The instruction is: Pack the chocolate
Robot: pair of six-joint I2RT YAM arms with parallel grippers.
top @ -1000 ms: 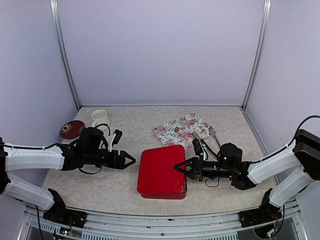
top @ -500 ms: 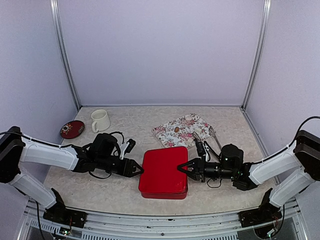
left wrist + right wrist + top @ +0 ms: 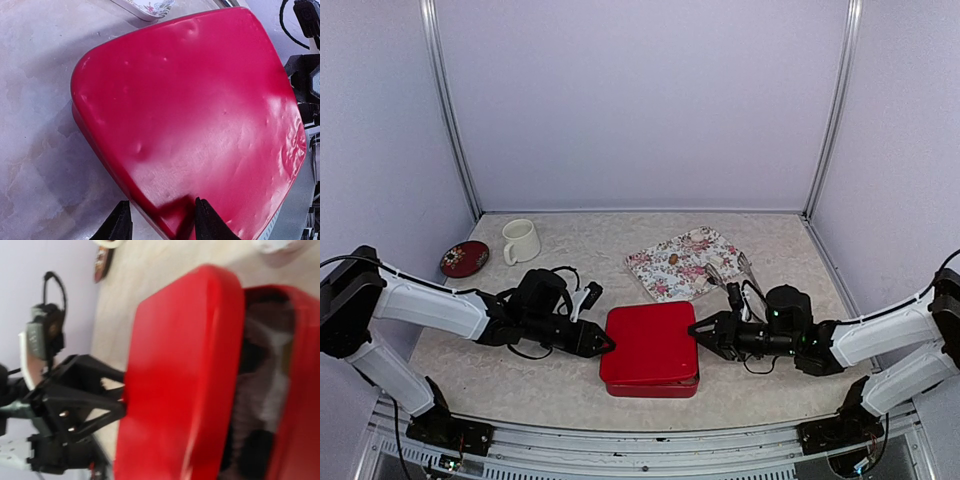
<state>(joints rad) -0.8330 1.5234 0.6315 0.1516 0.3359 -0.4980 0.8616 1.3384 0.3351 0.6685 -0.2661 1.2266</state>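
A red box stands at the table's front middle, its red lid [image 3: 650,340] [image 3: 190,110] sitting ajar on the base [image 3: 300,390]. Through the gap, the right wrist view shows white paper cups [image 3: 275,345] and blurred dark lumps [image 3: 252,445], probably chocolate. One small brown chocolate [image 3: 674,262] lies on the floral tray [image 3: 705,245]. My left gripper [image 3: 608,346] [image 3: 162,227] is open, its fingers astride the lid's left edge. Open at the box's right edge is my right gripper [image 3: 696,333], whose own fingers do not show in its wrist view.
A white mug [image 3: 520,240] and a small round red dish [image 3: 464,258] stand at the back left. Metal cutlery [image 3: 748,268] lies by the tray's right side. Booth walls ring the table.
My left gripper has moved right to the lid's edge and narrowed its jaws. The right gripper, shut on the lid before, has opened and drawn back. The box has shifted slightly right.
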